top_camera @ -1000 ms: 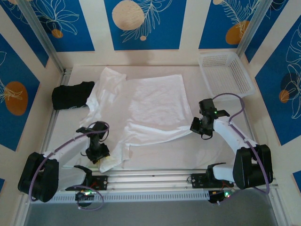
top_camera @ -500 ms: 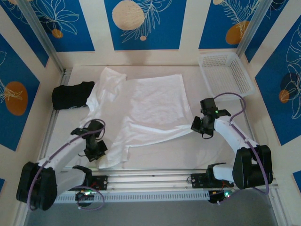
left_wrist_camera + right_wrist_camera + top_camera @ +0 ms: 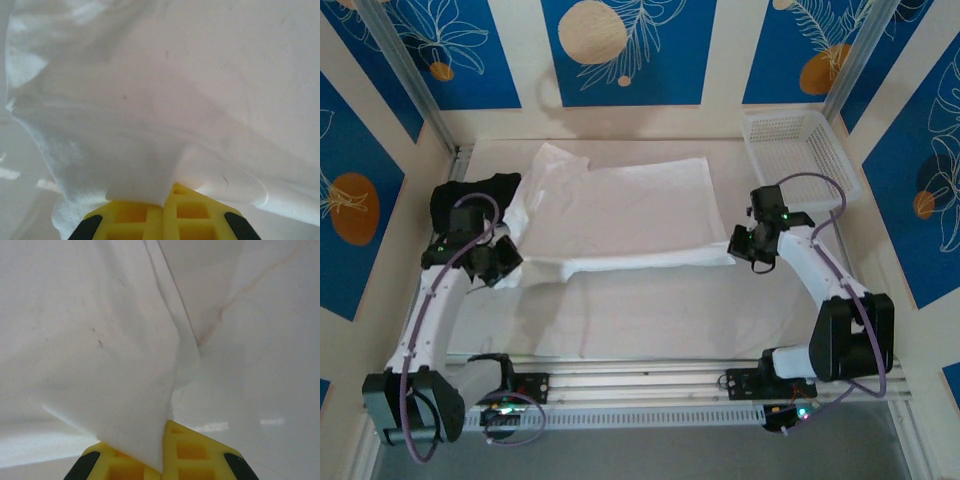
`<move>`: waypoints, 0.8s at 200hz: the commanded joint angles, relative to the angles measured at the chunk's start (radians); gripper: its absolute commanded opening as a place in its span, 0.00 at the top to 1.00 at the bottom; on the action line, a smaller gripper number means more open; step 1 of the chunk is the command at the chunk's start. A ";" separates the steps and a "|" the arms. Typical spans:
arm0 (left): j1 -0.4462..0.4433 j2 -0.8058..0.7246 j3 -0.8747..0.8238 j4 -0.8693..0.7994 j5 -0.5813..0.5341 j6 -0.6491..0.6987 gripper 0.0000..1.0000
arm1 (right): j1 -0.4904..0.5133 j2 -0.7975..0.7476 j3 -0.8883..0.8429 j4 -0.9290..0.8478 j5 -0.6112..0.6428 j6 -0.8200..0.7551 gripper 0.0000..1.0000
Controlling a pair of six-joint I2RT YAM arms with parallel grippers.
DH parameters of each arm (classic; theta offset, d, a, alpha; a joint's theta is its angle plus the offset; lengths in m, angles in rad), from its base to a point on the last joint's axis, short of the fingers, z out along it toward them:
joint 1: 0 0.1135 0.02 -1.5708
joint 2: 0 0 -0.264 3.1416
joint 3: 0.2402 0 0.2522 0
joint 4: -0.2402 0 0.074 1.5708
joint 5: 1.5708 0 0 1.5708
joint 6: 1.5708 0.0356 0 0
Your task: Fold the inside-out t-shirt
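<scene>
- Blue-and-cream leaf-print panels (image 3: 620, 50) box in a white table (image 3: 650, 315) on three sides, with an aluminium rail (image 3: 640, 385) along the near edge.
- The inside-out t-shirt (image 3: 620, 205) lies over the middle and far part of the table, white on white.
- Its far portion lies mostly flat. Its near edge is pulled into a taut, nearly straight line between the two claws.
- The shirt's left side is bunched and wrinkled, with one lobe reaching toward the far left.
- Left claw (image 3: 508, 262) is clenched on the shirt's near-left end, at the left side of the table and just in front of the black folded garment (image 3: 470, 192).
- In the left wrist view, the left claw (image 3: 163, 212) has its yellow pads (image 3: 130, 215) pressed together. A tongue of shirt (image 3: 175, 90) comes out of the seam and fans away in a tensioned sheet.
- Right claw (image 3: 740, 250) is clenched on the shirt's near-right corner, right of centre.
- In the right wrist view, the right claw (image 3: 162, 455) has its pads (image 3: 192, 452) pressed together on a folded corner of shirt (image 3: 100, 365). The cloth rises steeply from the grip, with a hem line running up to the left.
- The black garment sits at the far left, partly behind the left arm and just beside the shirt's bunched side. I can't tell whether they touch.
- White basket (image 3: 805, 150) sits in the far right corner, apart from the shirt.
</scene>
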 commanded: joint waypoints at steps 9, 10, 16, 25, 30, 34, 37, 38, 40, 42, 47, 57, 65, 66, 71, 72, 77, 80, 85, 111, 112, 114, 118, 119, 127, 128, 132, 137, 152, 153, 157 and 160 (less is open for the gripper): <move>0.024 0.085 0.078 0.074 0.056 0.054 1.00 | 0.004 0.109 0.101 -0.014 -0.039 -0.056 0.93; 0.024 0.087 0.078 0.078 0.058 0.053 1.00 | 0.005 0.114 0.104 -0.013 -0.038 -0.057 0.93; 0.025 0.100 0.078 0.102 0.064 0.047 1.00 | 0.009 0.134 0.120 -0.012 -0.030 -0.060 0.93; 0.025 0.117 0.075 0.141 0.065 0.034 1.00 | 0.014 0.164 0.142 -0.010 -0.025 -0.064 0.93; 0.026 0.126 0.076 0.160 0.064 0.029 1.00 | 0.017 0.181 0.154 -0.009 -0.026 -0.064 0.93; 0.026 0.135 0.079 0.173 0.059 0.027 1.00 | 0.019 0.194 0.164 -0.007 -0.024 -0.065 0.93; 0.025 0.142 0.081 0.183 0.055 0.027 1.00 | 0.020 0.204 0.170 -0.005 -0.025 -0.065 0.93; 0.026 0.144 0.082 0.186 0.053 0.028 1.00 | 0.021 0.207 0.172 -0.004 -0.025 -0.064 0.93; 0.025 0.149 0.083 0.192 0.050 0.027 1.00 | 0.022 0.212 0.177 -0.002 -0.025 -0.066 0.93; 0.026 0.154 0.085 0.199 0.048 0.026 1.00 | 0.022 0.219 0.181 -0.001 -0.025 -0.067 0.93; 0.027 0.166 0.090 0.211 0.039 0.025 1.00 | 0.023 0.235 0.193 0.002 -0.025 -0.067 0.93; 0.028 0.196 0.107 0.231 0.015 0.029 1.00 | 0.027 0.274 0.220 0.006 -0.030 -0.067 0.93; 0.028 0.224 0.121 0.251 -0.001 0.026 1.00 | 0.030 0.308 0.249 0.009 -0.033 -0.069 0.93; 0.028 0.227 0.122 0.254 -0.002 0.026 1.00 | 0.030 0.312 0.253 0.008 -0.033 -0.070 0.93; 0.027 0.246 0.132 0.270 -0.012 0.024 0.99 | 0.031 0.334 0.269 0.012 -0.029 -0.069 0.93; 0.026 0.252 0.134 0.272 -0.015 0.024 0.99 | 0.031 0.337 0.273 0.014 -0.028 -0.070 0.93; 0.027 0.274 0.142 0.293 -0.023 0.020 0.98 | 0.031 0.360 0.291 0.019 -0.023 -0.070 0.93; 0.027 0.288 0.148 0.304 -0.027 0.016 0.98 | 0.031 0.377 0.304 0.021 -0.020 -0.072 0.92; 0.027 0.316 0.160 0.321 -0.038 0.010 0.98 | 0.031 0.403 0.331 0.020 -0.014 -0.073 0.92; 0.030 0.501 0.284 0.370 -0.096 0.002 0.91 | 0.023 0.589 0.515 0.015 0.007 -0.074 0.86; 0.030 0.510 0.291 0.370 -0.095 0.002 0.91 | 0.023 0.596 0.524 0.010 0.007 -0.074 0.85; 0.030 0.524 0.303 0.371 -0.094 0.001 0.90 | 0.022 0.613 0.545 0.003 0.008 -0.075 0.83; 0.032 0.555 0.327 0.368 -0.095 -0.006 0.88 | 0.022 0.644 0.584 -0.012 0.014 -0.076 0.80; 0.033 0.562 0.332 0.366 -0.095 -0.009 0.87 | 0.022 0.651 0.592 -0.016 0.016 -0.077 0.79; 0.033 0.615 0.385 0.360 -0.113 -0.012 0.75 | 0.022 0.700 0.658 -0.038 0.035 -0.082 0.74; 0.033 0.623 0.391 0.359 -0.117 -0.012 0.73 | 0.022 0.705 0.664 -0.041 0.036 -0.082 0.73; 0.033 0.647 0.413 0.354 -0.129 -0.008 0.66 | 0.021 0.723 0.691 -0.051 0.041 -0.086 0.69; 0.036 0.672 0.443 0.337 -0.144 -0.006 0.60 | 0.021 0.739 0.720 -0.064 0.043 -0.089 0.66; 0.045 0.713 0.503 0.290 -0.196 0.021 0.46 | 0.023 0.741 0.749 -0.079 0.055 -0.101 0.60; 0.045 0.714 0.504 0.284 -0.198 0.022 0.45 | 0.024 0.740 0.748 -0.078 0.055 -0.101 0.60; 0.047 0.711 0.507 0.275 -0.208 0.026 0.43 | 0.027 0.730 0.743 -0.079 0.057 -0.105 0.59; 0.050 0.705 0.503 0.273 -0.213 0.028 0.42 | 0.030 0.721 0.734 -0.079 0.062 -0.107 0.59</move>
